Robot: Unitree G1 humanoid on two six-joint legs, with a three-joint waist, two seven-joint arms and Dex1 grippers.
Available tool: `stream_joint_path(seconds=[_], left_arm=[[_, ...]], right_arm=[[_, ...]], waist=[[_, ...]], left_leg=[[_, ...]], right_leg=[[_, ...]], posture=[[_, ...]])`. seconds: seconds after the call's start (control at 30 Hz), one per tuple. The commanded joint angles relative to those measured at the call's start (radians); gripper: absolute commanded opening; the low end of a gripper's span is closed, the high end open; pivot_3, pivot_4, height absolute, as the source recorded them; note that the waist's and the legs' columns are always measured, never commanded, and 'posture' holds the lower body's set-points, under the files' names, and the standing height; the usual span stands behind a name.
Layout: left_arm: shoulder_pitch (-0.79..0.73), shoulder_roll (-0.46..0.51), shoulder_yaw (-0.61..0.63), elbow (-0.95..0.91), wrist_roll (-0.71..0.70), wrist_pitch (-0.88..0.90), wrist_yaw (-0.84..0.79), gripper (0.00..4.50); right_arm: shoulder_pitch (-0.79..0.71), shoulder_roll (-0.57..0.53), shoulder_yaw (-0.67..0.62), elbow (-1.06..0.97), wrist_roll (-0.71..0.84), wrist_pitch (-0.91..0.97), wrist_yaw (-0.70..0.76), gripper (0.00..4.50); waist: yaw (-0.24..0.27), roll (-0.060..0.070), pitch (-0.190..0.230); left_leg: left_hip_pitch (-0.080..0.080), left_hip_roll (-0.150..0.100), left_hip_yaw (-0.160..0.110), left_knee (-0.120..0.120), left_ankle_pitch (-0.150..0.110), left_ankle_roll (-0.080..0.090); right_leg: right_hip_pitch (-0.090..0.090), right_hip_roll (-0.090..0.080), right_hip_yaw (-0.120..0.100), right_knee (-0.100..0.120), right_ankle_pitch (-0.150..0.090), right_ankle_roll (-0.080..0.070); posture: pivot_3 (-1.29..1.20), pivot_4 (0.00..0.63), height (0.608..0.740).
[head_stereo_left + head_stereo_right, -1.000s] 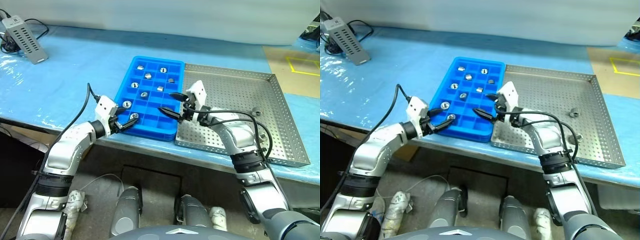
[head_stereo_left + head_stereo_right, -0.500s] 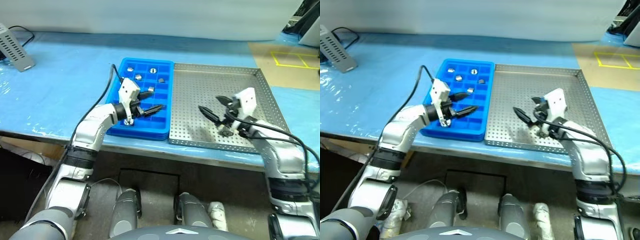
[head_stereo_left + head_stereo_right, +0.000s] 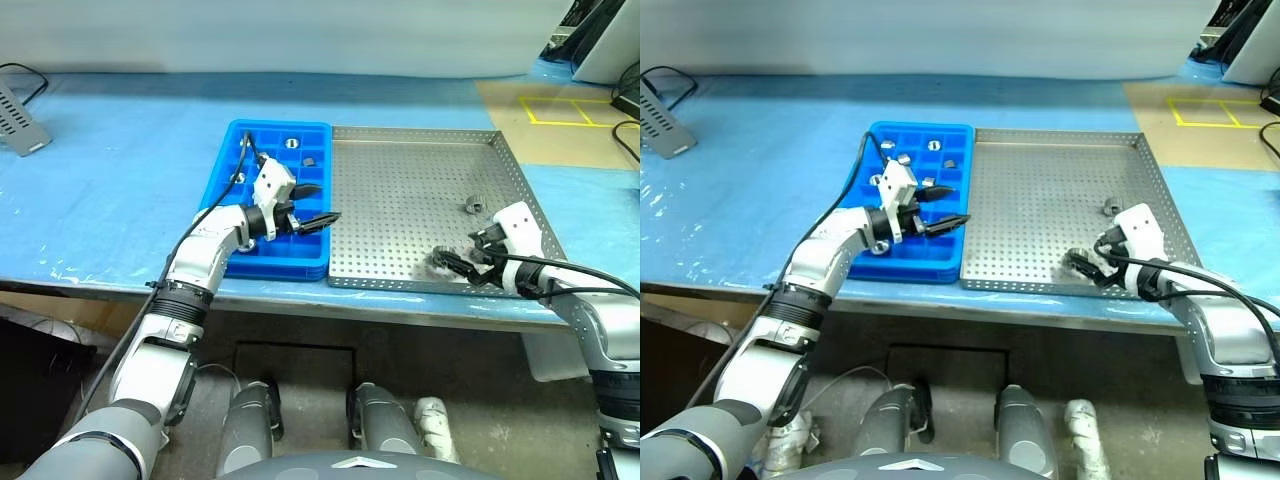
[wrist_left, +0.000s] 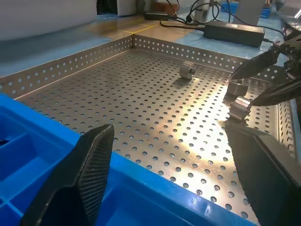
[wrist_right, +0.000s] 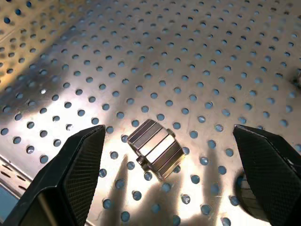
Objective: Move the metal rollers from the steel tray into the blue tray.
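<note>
Blue-sheeted desk point(image 3: 120, 150) under both trays: I have my right hand point(image 5: 157, 155) spread wide and empty, straddling a metal roller point(image 5: 154, 147) on the steel tray point(image 3: 400, 200) for pickup, while my left hand point(image 3: 312, 208) hangs open, empty, over the blue tray point(image 3: 240, 140).

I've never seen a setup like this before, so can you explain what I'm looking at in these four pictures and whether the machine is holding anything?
This is a humanoid robot with two arms. Two pictures come from its head, looking down; the other two come from cameras on its wrists. On the blue-covered table sit a blue tray with compartments, some holding metal rollers, and a perforated steel tray. The left gripper hovers open over the blue tray, holding nothing. The right gripper is open around a roller lying on the steel tray, not yet gripping it.
</note>
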Motion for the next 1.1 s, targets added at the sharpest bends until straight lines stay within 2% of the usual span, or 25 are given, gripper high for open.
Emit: stream_joint_path(seconds=[0.03, 0.13, 0.37, 0.5, 0.63, 0.73, 0.9, 1.1], left_arm=[[-0.018, 0.016, 0.031, -0.01, -0.004, -0.018, -0.002, 4.03], [-0.008, 0.022, 0.035, -0.023, 0.001, -0.016, 0.001, 4.04], [0.023, 0.062, 0.071, -0.081, 0.001, -0.006, 0.042, 4.04], [0.05, 0.078, 0.086, -0.131, -0.008, 0.01, 0.066, 4.04], [0.069, 0.078, 0.089, -0.148, -0.005, 0.014, 0.084, 4.04], [0.068, 0.072, 0.086, -0.147, -0.004, 0.012, 0.091, 4.04], [0.06, 0.064, 0.08, -0.136, -0.002, 0.007, 0.095, 4.04], [0.058, 0.069, 0.079, -0.122, 0.004, 0.003, 0.089, 4.04]], right_arm=[[-0.062, 0.015, 0.045, 0.034, -0.015, -0.027, 0.009, 4.31], [-0.118, 0.013, 0.099, 0.074, -0.036, -0.039, 0.03, 3.57], [-0.251, 0.016, 0.126, 0.127, -0.039, -0.083, 0.077, 1.1], [-0.297, 0.009, 0.14, 0.165, -0.057, -0.122, 0.1, 1.1], [-0.295, -0.052, 0.164, 0.146, -0.057, -0.121, 0.194, 1.1], [-0.276, -0.099, 0.178, 0.104, -0.029, -0.095, 0.272, 1.69], [-0.264, -0.102, 0.2, 0.098, -0.047, -0.081, 0.289, 3.38], [-0.253, 0.006, 0.251, 0.098, -0.043, -0.063, 0.248, 3.38]], waist=[[-0.001, 0.0, 0.0], [0.001, 0.0, 0.0], [0.008, 0.0, 0.0], [0.015, 0.0, 0.0], [0.035, 0.001, 0.0], [0.042, 0.001, 0.0], [0.039, 0.001, 0.0], [0.035, 0.001, 0.0]], left_leg=[[0.0, 0.0, 0.0, 0.0, 0.0, 0.0], [0.0, 0.0, 0.0, 0.0, 0.0, 0.001], [-0.001, 0.0, 0.001, 0.001, 0.0, 0.001], [-0.001, 0.0, 0.001, 0.001, 0.0, 0.001], [-0.002, 0.0, 0.001, 0.001, 0.0, 0.001], [-0.002, 0.0, 0.001, 0.002, 0.0, 0.002], [-0.001, 0.0, 0.001, 0.002, 0.0, 0.002], [-0.001, 0.0, 0.001, 0.002, 0.0, 0.001]], right_leg=[[0.0, 0.0, 0.0, 0.0, 0.0, 0.0], [0.0, 0.0, 0.0, 0.0, 0.0, 0.0], [-0.001, 0.0, 0.0, 0.0, 0.0, 0.0], [-0.001, 0.0, 0.0, 0.001, 0.0, 0.0], [-0.001, 0.0, 0.0, 0.001, 0.0, 0.0], [-0.001, -0.001, 0.0, 0.001, 0.0, -0.001], [0.0, -0.001, 0.0, 0.002, 0.0, -0.001], [0.0, -0.001, 0.0, 0.002, 0.0, -0.001]], posture=[[-0.4, 0.15, 0.74], [-0.39, 0.15, 0.74], [-0.31, 0.15, 0.74], [-0.28, 0.15, 0.74], [-0.27, 0.15, 0.74], [-0.28, 0.15, 0.74], [-0.28, 0.15, 0.74], [-0.28, 0.15, 0.74]])
